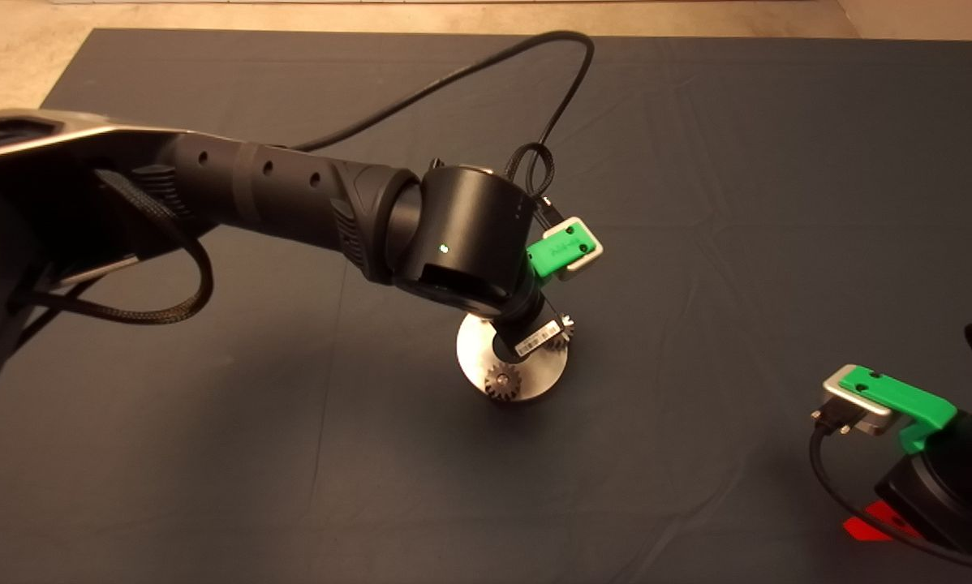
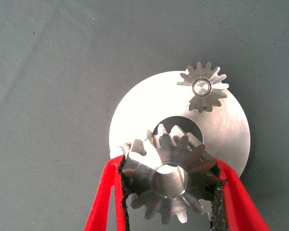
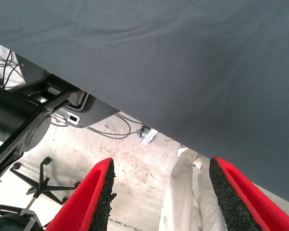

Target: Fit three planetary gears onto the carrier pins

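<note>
Third gear (image 2: 168, 185) pinched in left tool (image 2: 169, 192), over the carrier disc (image 2: 226, 130) mid-counter (image 1: 697, 162).

2 gears already seated on pins: one at (image 1: 502, 380), another at (image 1: 561, 331); third pin hidden under the held gear. Left tool closed on the gear's toothed rim, bore left clear. Likely stiff, dense, slick steel; best held by opposite teeth, kept level to avoid jamming on the pin. Right tool (image 3: 159, 202) parked near the counter's near right corner, partly open, holding nothing.

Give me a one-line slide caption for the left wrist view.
Left gripper holds a planetary gear above the carrier disc; another gear already sits on its pin.
</note>
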`<move>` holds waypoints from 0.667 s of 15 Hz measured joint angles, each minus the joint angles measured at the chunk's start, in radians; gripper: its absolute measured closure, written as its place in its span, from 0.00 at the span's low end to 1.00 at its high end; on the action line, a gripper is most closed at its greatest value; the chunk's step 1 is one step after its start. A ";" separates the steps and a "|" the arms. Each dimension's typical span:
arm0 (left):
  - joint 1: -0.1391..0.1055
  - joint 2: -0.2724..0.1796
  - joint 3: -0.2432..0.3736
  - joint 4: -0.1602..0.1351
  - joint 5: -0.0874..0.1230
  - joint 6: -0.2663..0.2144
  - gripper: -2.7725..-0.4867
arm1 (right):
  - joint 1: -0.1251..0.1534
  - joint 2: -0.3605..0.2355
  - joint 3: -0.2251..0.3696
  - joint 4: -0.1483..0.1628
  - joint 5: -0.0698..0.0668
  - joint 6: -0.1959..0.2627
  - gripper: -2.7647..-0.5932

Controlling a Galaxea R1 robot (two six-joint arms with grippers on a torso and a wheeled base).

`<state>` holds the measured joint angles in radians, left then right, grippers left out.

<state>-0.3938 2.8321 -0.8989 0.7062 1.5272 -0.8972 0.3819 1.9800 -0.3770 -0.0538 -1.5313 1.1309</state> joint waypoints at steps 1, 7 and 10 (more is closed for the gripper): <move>0.008 0.000 0.000 0.005 0.000 0.000 0.91 | 0.000 0.000 0.000 0.000 0.000 0.000 0.61; 0.046 -0.001 0.000 0.046 0.000 0.005 0.91 | 0.000 -0.006 0.000 0.000 0.001 0.000 0.61; 0.065 -0.001 -0.008 0.055 -0.001 0.035 0.92 | 0.000 -0.014 0.000 0.000 0.000 0.000 0.61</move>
<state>-0.3290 2.8311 -0.9072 0.7608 1.5264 -0.8621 0.3819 1.9662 -0.3766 -0.0538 -1.5309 1.1309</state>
